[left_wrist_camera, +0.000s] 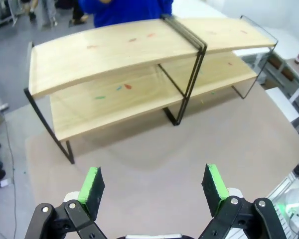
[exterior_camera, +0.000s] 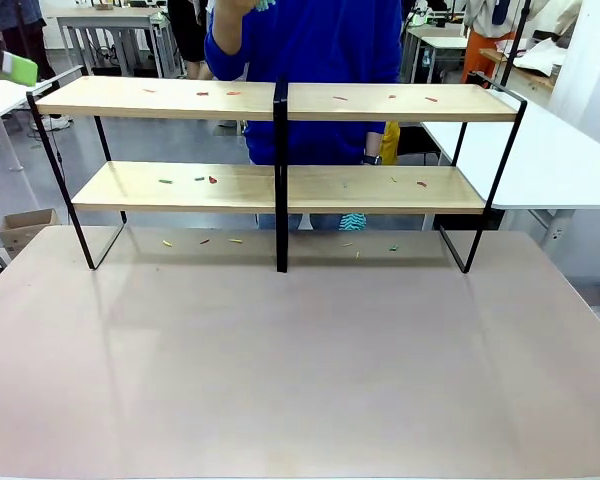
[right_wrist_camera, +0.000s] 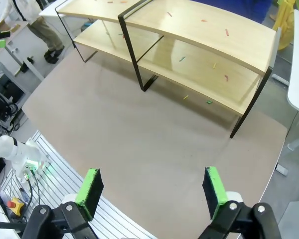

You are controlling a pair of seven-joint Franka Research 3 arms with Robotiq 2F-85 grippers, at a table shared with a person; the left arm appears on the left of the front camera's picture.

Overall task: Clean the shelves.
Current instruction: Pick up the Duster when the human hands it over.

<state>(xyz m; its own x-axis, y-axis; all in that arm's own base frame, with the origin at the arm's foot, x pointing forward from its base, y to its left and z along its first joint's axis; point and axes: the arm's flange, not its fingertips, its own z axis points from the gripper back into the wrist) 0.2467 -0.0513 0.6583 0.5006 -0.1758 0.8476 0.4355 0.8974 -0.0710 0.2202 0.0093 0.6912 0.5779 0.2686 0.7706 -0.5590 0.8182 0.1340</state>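
The shelves [exterior_camera: 380, 190] stand along the far edge of the table [exterior_camera: 300, 380], with small coloured scraps [exterior_camera: 212, 179] scattered on both boards and on the tabletop beneath. A person in blue [exterior_camera: 310, 40] stands just behind them. The left gripper [left_wrist_camera: 152, 179] and right gripper [right_wrist_camera: 152, 181] hover over the table's near side, jaws wide apart and empty.

Grey floor [exterior_camera: 20, 180]; white table [exterior_camera: 560, 160] right; cardboard box [exterior_camera: 25, 228] on floor left.

The shelves [exterior_camera: 400, 192] are set along the far edge of the table [exterior_camera: 300, 380], spanning most of its width. Small scraps [exterior_camera: 212, 180] are scattered on both boards and on the table beneath. A person [exterior_camera: 320, 50] is seen behind them.
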